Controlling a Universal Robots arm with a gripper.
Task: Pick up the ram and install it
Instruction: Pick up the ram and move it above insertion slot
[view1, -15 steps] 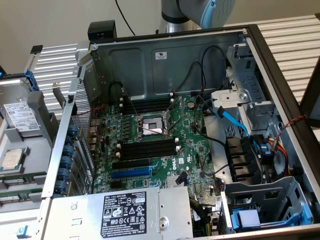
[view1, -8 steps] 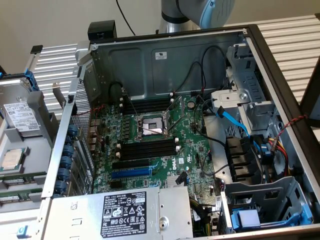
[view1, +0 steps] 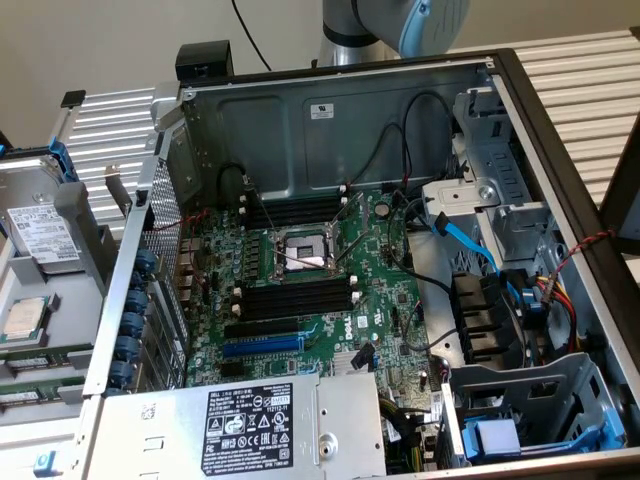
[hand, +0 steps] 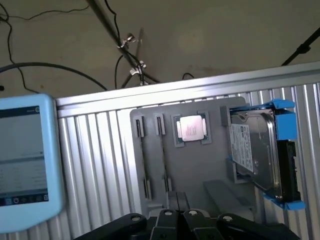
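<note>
Pincer (hand: 178, 205) shut and empty, pointed at the gray holder (hand: 200, 165) on the desk (hand: 95, 150), where the ram (hand: 163, 155) looks to be that thin stick standing edge-on in its slots, though it's hard to be sure. Approach to the pick, I'd say, nothing lifted, the black memory slots (view1: 297, 296) in the case (view1: 300, 120) bare; a grab needs jaws parted and squared along that narrow edge.

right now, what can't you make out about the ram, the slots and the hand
ram: the exterior view's left edge cuts it off; label too small to read.
memory slots: exterior view, end clips too small to tell open or closed.
hand: wrist view, shut; the picture edge cuts off its body.
</note>
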